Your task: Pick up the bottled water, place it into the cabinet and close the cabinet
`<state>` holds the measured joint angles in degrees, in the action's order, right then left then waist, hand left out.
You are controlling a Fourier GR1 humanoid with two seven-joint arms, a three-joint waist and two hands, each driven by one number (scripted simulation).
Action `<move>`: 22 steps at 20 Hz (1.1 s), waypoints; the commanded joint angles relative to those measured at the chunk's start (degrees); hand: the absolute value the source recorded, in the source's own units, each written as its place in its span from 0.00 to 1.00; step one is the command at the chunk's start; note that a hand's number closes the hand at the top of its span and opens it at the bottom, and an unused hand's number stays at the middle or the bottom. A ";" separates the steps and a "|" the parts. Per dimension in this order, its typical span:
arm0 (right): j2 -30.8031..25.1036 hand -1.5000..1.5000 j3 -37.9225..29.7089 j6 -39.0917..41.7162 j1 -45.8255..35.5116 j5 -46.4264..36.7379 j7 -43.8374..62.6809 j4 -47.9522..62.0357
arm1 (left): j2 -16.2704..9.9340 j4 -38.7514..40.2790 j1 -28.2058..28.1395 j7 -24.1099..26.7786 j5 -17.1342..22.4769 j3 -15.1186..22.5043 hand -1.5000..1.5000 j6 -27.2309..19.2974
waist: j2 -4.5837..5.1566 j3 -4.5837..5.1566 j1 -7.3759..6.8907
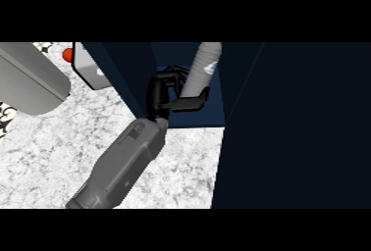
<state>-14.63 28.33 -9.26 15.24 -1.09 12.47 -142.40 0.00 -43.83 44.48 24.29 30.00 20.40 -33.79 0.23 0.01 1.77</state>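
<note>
The bottle [201, 68] is held tilted inside the cabinet [290, 122], above its dark blue floor. My hand [170, 93] is curled round the bottle's low end, thumb on one side, fingers on the other. I think this is my right hand, though I cannot be sure. The white stone counter [58, 157] lies just outside the cabinet.
</note>
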 commanded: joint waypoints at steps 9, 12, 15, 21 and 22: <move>-0.72 0.00 -1.34 2.52 2.91 2.99 -2.18 -2.22 | 0.00 22.22 12.42 5.46 -0.71 -5.13 1.00 -4.58 | 0.41 -0.01 0.80; -2.30 0.00 -6.61 4.35 0.26 6.85 -0.66 -2.88 | -0.56 25.87 13.53 10.53 0.09 -7.33 1.00 -2.19 | 0.95 0.02 1.09; -1.73 0.00 -3.15 5.03 3.94 5.53 -2.89 -3.99 | 0.00 27.55 15.90 10.36 0.96 -5.72 1.00 -6.03 | 0.88 0.01 2.74; -1.11 0.00 -2.71 5.33 3.74 4.00 -2.79 -4.27 | -0.03 33.85 16.54 12.94 -1.41 -6.23 0.00 -4.14 | 1.14 0.06 2.83; -1.38 0.00 -3.09 5.55 4.28 4.37 -2.52 -5.06 | -0.02 33.95 18.22 11.59 -1.40 -6.39 0.00 -4.81 | 0.85 0.04 2.30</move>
<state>-15.74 24.70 -4.12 17.92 1.15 7.99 -142.26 -0.38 -12.46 61.20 35.20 28.98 14.30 -37.80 1.09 0.03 3.82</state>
